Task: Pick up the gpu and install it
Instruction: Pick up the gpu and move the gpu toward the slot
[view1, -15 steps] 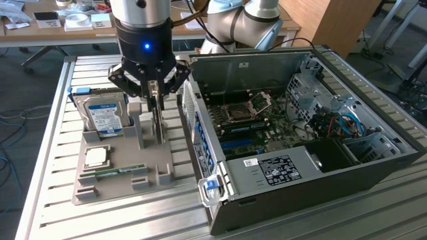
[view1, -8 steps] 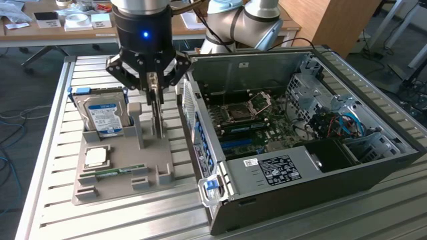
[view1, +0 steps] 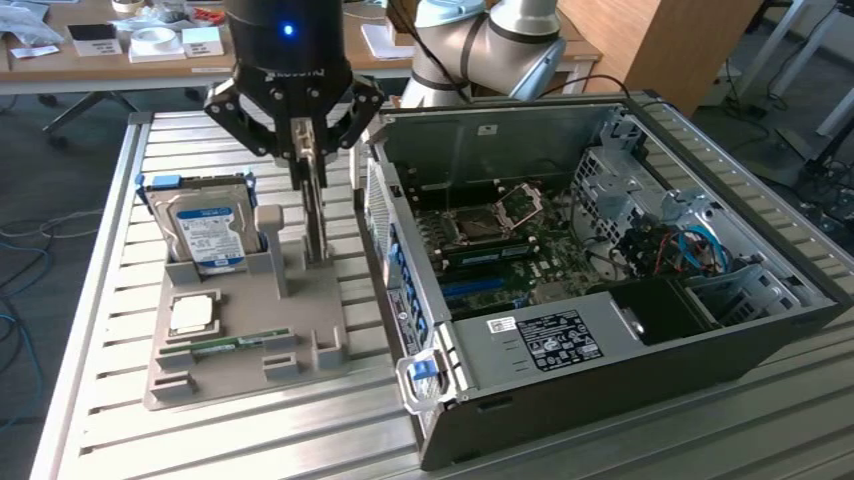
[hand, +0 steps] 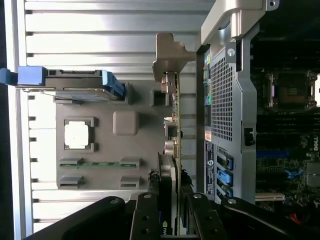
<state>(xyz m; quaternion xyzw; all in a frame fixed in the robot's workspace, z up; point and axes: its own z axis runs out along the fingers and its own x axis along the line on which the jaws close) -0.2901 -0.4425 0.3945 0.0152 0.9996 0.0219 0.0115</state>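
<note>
We're looking down from high over the table (view1: 114, 330); wrist cam's pointing straight down, close above gpu (hand: 175, 130), sharing tray (view1: 220, 385) (hand: 105, 150) and case (view1: 601, 370) (hand: 222, 100).

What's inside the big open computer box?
A green motherboard with a square chip socket, plus coloured cables. A black cover hides whatever lies beneath it.

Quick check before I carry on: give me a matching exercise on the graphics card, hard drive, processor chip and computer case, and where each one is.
1 graphics card
2 hard drive
3 processor chip
4 computer case

A lying flat on the grey tray
B open, at the exterior view's right
C upright in the grip of the hand
D standing on edge in the tray

Pairs: 1-C, 2-D, 3-A, 4-B
</note>
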